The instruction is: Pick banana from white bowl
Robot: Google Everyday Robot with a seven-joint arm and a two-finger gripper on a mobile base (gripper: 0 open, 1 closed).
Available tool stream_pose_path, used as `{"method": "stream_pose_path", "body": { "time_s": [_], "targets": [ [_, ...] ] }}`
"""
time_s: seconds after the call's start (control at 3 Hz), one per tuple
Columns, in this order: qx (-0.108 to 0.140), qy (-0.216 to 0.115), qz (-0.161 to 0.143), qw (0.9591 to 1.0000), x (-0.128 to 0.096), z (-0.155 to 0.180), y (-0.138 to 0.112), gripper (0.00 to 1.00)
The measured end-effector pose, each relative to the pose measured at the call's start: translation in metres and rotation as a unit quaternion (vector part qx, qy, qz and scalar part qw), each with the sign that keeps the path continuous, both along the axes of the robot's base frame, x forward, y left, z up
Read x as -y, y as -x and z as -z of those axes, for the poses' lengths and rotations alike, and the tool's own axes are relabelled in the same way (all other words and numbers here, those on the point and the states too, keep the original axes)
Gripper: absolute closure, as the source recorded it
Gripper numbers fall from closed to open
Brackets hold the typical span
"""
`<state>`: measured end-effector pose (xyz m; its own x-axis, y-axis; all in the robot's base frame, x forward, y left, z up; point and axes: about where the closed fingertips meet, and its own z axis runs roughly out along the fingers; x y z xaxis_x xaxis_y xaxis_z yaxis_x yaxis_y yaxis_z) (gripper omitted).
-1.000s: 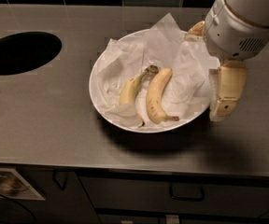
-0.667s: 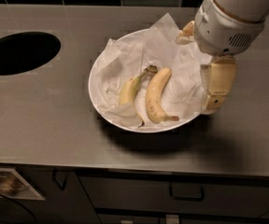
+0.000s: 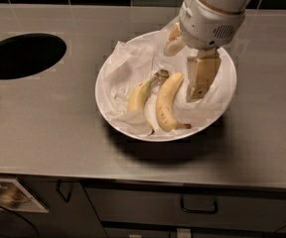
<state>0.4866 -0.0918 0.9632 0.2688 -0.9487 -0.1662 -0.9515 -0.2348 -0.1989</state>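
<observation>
The banana (image 3: 167, 103) is plump and all yellow and lies in the white bowl (image 3: 100, 86) on crumpled white paper, its brownish tip toward the front. A thinner, paler banana (image 3: 140, 94) with a dark stem lies just left of it. My gripper (image 3: 187, 61) hangs over the right part of the bowl, above and to the right of the banana. It is open and empty. One cream finger (image 3: 200, 78) points down beside the banana's upper end, and the other (image 3: 174, 39) is farther back.
The bowl stands on a grey steel counter (image 3: 53, 128). A black round hole (image 3: 24, 56) is cut in the counter at the left. Dark tiles run along the back wall. Drawers with handles (image 3: 198, 206) sit below the front edge.
My gripper has moved left from the bowl's right rim to over the bowl, closer to the banana. The bananas have not moved.
</observation>
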Motion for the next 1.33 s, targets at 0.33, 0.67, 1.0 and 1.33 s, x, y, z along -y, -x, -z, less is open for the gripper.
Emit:
{"method": "stream_pose_path", "body": {
  "time_s": [0.33, 0.67, 1.0, 1.33],
  "targets": [
    [-0.01, -0.004, -0.022, 0.9997, -0.012, 0.009, -0.012, 0.5],
    [-0.014, -0.008, -0.039, 0.9991, -0.019, 0.018, -0.022, 0.54],
    [-0.027, -0.013, -0.056, 0.998, -0.024, 0.033, -0.032, 0.54],
    [-0.034, -0.015, -0.065, 0.9972, -0.026, 0.042, -0.035, 0.54]
  ]
}}
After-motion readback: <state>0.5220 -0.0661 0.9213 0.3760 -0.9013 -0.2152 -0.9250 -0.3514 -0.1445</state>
